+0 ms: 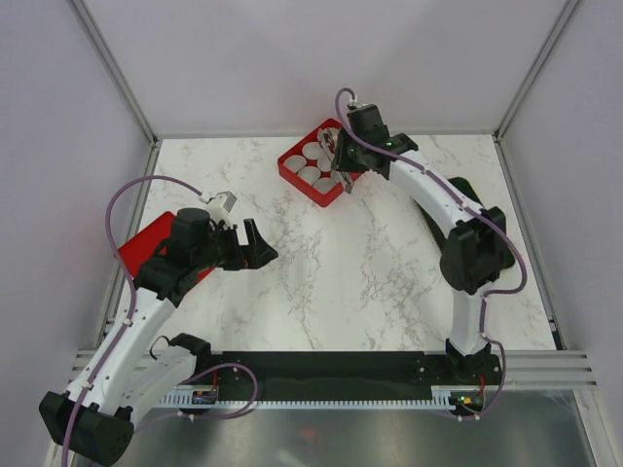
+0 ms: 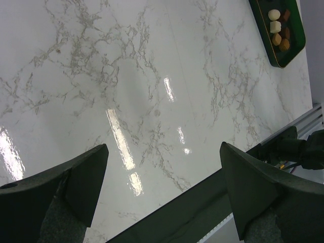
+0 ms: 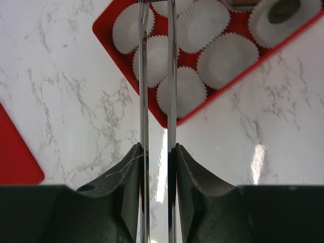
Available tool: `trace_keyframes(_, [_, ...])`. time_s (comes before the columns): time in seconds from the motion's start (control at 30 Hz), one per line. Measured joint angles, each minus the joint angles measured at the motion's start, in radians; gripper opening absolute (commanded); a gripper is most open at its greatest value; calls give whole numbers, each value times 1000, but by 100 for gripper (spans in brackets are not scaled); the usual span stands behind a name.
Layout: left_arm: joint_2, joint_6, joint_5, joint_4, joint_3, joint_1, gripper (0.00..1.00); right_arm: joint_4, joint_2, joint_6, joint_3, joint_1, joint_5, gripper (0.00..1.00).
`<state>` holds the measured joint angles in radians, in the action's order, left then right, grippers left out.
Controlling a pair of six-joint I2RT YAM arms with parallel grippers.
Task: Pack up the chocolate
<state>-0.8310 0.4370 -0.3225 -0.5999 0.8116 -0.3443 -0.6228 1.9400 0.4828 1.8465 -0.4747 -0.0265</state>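
The chocolate, small brown and tan pieces, lies in a dark green tray at the top right of the left wrist view. My right gripper is shut on long metal tweezers, whose two arms stand slightly apart. They reach over a red tray of white paper cups; their tips run off the top of the right wrist view. One cup at the top right holds a brownish piece. My left gripper hangs open over bare marble, holding nothing.
A red flat lid lies at the table's left edge, partly under the left arm. The dark green tray sits at the right, largely hidden by the right arm. A black rail runs along the near edge.
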Motion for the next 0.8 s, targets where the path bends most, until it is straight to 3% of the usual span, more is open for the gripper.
trace_keyframes(0.23, [0,0,1,4,0,0,100,72,198,-8,118,-32,-16,36])
trace_keyframes(0.8, [0,0,2,4,0,0,100,159,315,-31,155,-26,-31,41])
